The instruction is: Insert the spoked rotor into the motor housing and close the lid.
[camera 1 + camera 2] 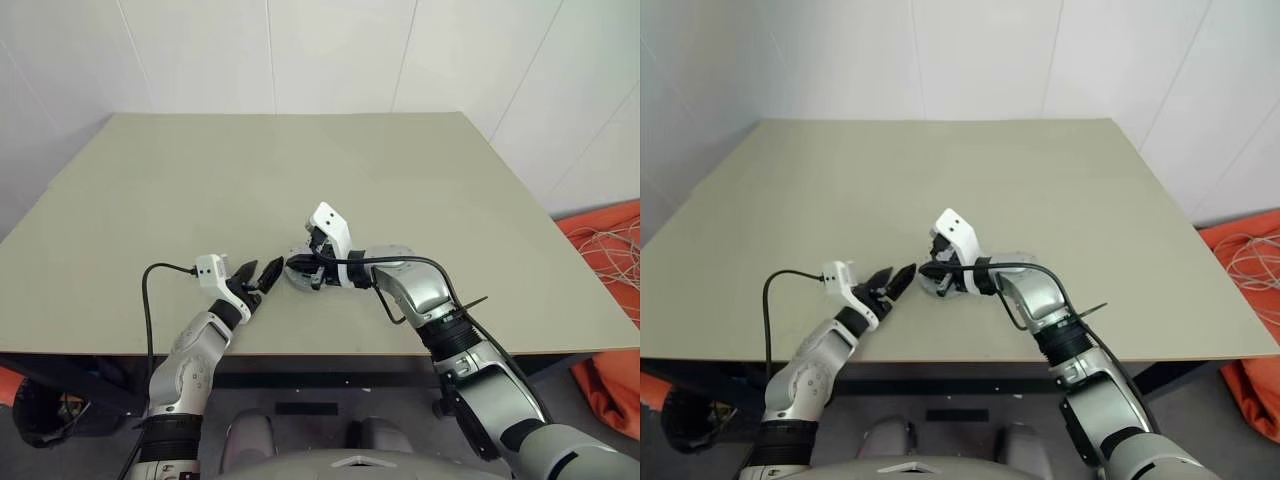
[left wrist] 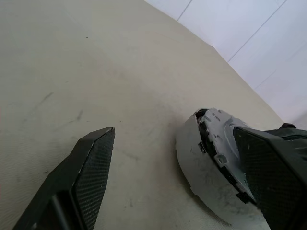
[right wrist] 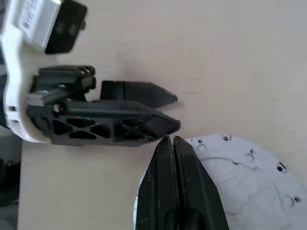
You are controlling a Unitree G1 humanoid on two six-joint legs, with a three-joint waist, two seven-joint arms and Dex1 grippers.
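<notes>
Head view: nearest the camera, the left claw (image 1: 258, 277) stands with fingers apart, just left of the lid (image 1: 300, 278), placed to steady it. Left wrist view: the lid (image 2: 201, 167) lies grey face up over the housing on the surface (image 2: 96, 72). Right wrist view: the right claw (image 3: 173, 142), fingers together with nothing between them, sits at the lid's edge, probably pressing it closed.
</notes>
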